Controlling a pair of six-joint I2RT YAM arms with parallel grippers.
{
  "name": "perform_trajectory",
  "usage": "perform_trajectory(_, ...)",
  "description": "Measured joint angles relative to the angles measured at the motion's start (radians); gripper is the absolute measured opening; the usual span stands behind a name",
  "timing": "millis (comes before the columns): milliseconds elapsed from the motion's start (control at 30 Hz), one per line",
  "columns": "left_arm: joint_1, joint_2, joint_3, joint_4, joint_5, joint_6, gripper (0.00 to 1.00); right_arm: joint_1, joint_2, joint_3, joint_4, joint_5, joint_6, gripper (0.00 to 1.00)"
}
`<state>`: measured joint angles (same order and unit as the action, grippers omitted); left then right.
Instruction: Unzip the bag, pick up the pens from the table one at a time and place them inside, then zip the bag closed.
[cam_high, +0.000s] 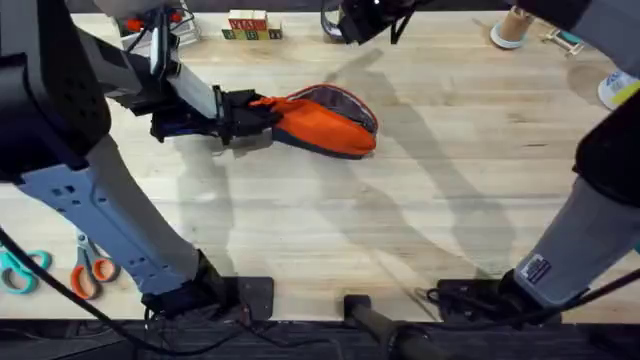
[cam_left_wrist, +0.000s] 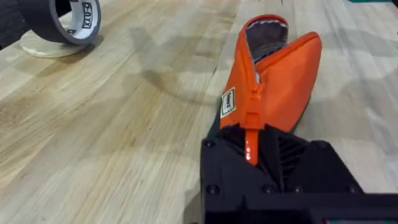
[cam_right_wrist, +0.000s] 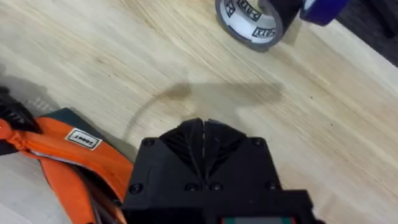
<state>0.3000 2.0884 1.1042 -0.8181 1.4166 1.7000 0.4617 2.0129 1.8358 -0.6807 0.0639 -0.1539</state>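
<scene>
Gripping the bag's (cam_high: 325, 122) zipper end, your left gripper (cam_high: 243, 113) was clamped on the orange tab; the bag lay on the table (cam_high: 400, 220) at centre, mouth open toward 3 o'clock. Your right gripper (cam_right_wrist: 202, 134) hung pressed together, empty.

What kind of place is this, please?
Probably a robot lab workbench: a wooden table carrying two arms, with scissors, tape rolls and lettered blocks lying about.
</scene>
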Motion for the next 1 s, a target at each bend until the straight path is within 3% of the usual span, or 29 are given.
perform_trajectory(933,0.0,0.0,0.0,0.0,0.0,-0.002,0.04,0.023,-0.08,0.034,-0.052,0.004,0.0,0.03)
perform_trajectory(1000,0.0,0.0,0.0,0.0,0.0,-0.002,0.04,0.031,-0.088,0.034,-0.082,0.004,0.0,0.113)
